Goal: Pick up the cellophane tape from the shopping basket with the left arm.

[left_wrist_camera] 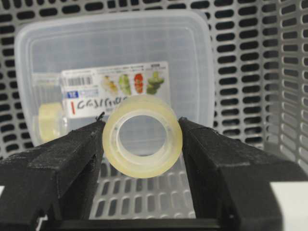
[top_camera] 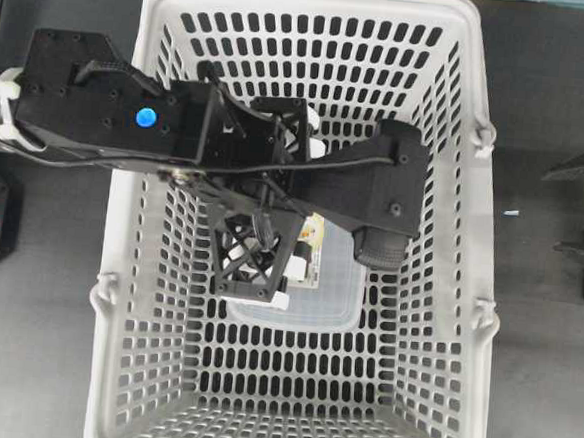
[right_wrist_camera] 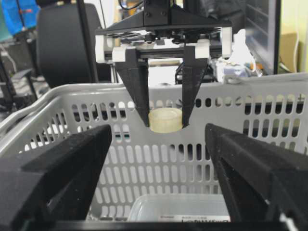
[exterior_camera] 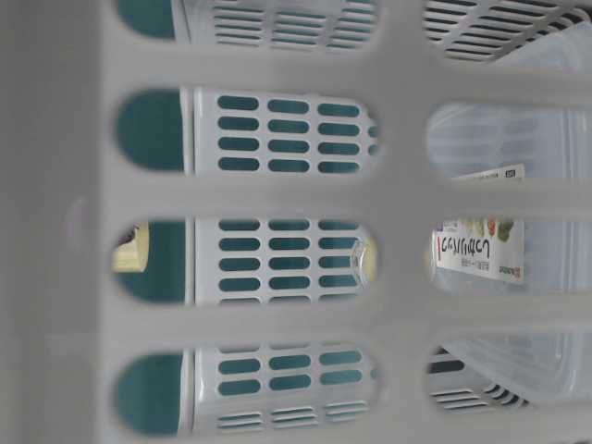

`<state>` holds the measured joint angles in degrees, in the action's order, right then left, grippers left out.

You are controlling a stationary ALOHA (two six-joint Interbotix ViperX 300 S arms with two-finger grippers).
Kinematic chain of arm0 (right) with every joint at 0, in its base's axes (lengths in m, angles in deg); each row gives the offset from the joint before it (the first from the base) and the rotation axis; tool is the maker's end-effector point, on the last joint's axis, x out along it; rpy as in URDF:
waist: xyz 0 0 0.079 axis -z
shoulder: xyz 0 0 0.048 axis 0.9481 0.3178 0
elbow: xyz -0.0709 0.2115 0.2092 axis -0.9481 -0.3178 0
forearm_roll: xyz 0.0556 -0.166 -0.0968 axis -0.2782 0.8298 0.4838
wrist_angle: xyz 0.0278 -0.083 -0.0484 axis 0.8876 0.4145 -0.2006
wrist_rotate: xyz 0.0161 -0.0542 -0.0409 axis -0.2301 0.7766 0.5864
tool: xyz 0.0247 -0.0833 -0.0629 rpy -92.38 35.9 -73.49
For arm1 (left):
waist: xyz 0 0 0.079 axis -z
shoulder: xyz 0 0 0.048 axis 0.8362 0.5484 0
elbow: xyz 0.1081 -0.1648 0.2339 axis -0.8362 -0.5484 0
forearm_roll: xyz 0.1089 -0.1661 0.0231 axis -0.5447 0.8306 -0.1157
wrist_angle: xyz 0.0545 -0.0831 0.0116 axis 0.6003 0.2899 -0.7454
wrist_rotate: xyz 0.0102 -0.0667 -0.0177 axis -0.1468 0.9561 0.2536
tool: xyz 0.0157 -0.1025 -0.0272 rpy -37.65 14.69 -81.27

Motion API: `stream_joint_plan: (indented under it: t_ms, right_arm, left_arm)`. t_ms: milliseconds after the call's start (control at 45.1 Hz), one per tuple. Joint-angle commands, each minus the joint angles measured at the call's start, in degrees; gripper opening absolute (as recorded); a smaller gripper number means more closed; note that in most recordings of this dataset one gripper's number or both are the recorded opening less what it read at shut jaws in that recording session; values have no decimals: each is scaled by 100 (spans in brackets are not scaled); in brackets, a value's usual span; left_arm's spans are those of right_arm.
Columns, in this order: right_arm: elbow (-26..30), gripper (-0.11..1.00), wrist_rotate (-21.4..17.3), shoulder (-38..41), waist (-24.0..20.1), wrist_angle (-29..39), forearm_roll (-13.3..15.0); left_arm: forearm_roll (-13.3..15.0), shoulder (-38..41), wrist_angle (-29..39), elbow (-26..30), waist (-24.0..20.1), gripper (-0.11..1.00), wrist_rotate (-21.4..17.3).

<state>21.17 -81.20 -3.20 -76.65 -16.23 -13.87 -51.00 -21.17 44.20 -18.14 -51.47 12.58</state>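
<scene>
The left gripper (right_wrist_camera: 163, 120) squeezes the cellophane tape (left_wrist_camera: 142, 136) between its jaws, above the shopping basket (right_wrist_camera: 159, 159) floor. Job nearly done. The right gripper (right_wrist_camera: 159, 183) gapes wide, holding nothing.

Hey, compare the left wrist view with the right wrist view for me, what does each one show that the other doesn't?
Only the left wrist view shows the hole through the cellophane tape.

Only the right wrist view shows the whole left pincer from outside, hanging at about the level of the shopping basket rim, the right pincer standing wide open and empty, and the room behind.

Both show the tape clamped between the left pincer's fingers, lifted clear of the basket floor, with the box beneath.
</scene>
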Motion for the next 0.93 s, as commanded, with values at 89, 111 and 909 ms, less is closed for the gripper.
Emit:
stream_joint_plan:
  t_ms: [89,111,909]
  right_arm:
    - [44,76,0,35,-9,-35,-18]
    - [53,76,0,35,-9,-26,-18]
    - [9,76,0,-44,-9,-26,-18]
  left_arm:
    - [-18,-149,-9,149,18,50,0]
    - [-18,-149,-9,149,18,50,0]
    - [-18,-132,-9,149,18,50,-9]
